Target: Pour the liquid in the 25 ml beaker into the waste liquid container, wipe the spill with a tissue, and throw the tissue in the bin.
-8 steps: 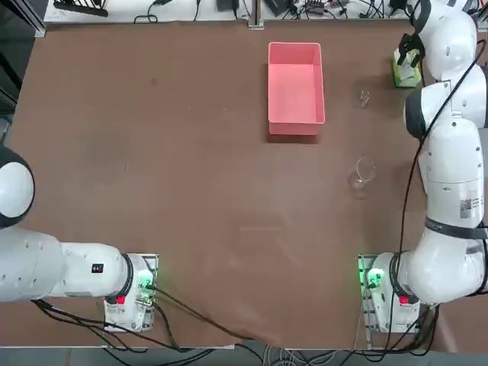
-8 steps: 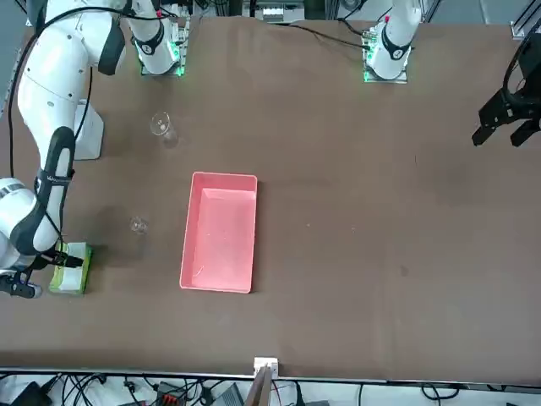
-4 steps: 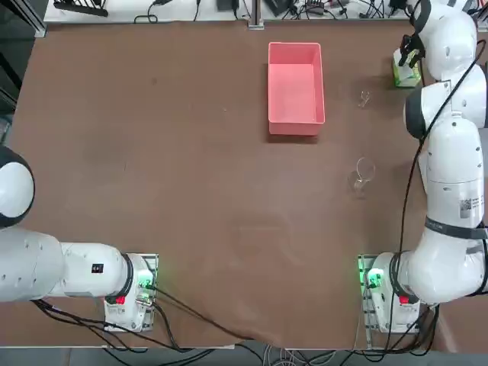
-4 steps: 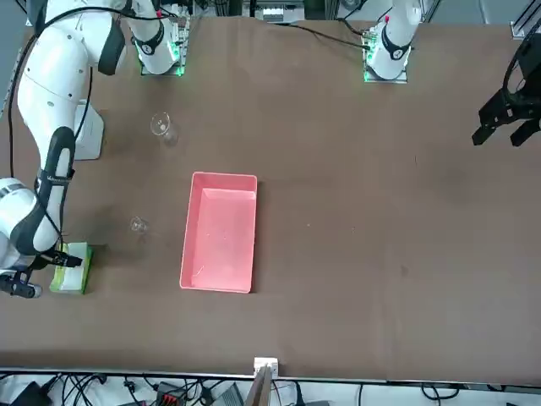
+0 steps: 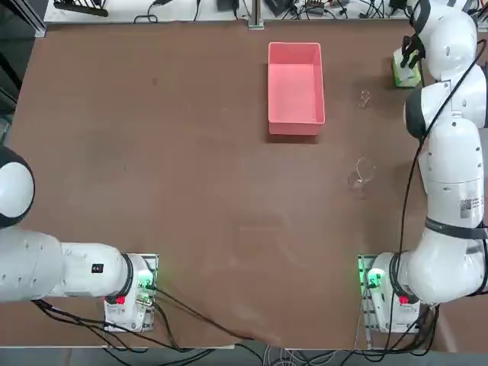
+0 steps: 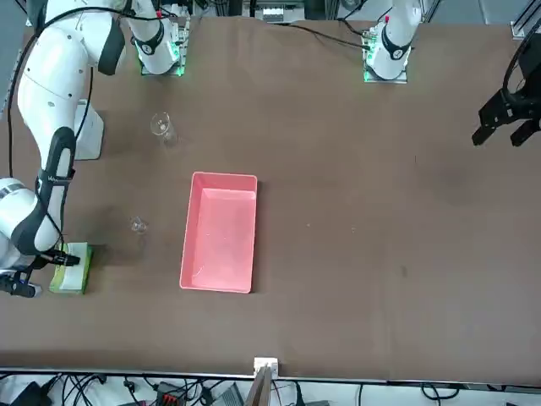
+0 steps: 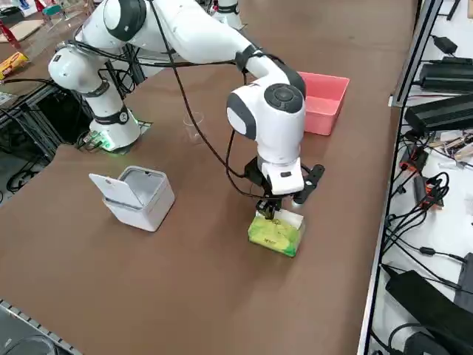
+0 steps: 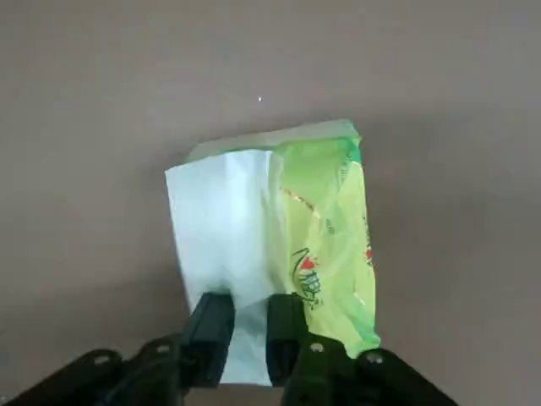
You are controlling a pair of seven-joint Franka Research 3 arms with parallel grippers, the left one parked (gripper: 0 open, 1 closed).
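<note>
Two black fingers (image 8: 211, 326) of the right gripper (image 8: 250, 326) stand close together with only a narrow gap, and a fold of the white tissue (image 8: 221, 245) that sticks out of the green tissue pack (image 8: 325, 228) runs down into that gap, so the gripper is pinching the sheet at its edge. In the right side view the right gripper (image 7: 281, 209) points straight down onto the top of the green tissue pack (image 7: 276, 234), which lies flat on the brown table (image 7: 185, 296) at its far right corner as the robot sees it. The sheet looks smooth and pale, spread over about half of the pack's top, with the green and yellow printed wrapper showing beside it. From overhead the green tissue pack (image 5: 406, 71) is partly hidden under the arm. The 25 ml beaker (image 5: 364, 97) stands upright on the table between the pack and the waste liquid container (image 5: 296, 88), apart from both; it is tiny, clear and hard to see into. The pink waste liquid container (image 6: 221, 233) sits far out on the table, its long side running away from the robot. A larger clear beaker (image 5: 363, 173) stands nearer the robot's base, and a white bin (image 7: 137, 194) with its lid tipped open sits at the table's right edge.
</note>
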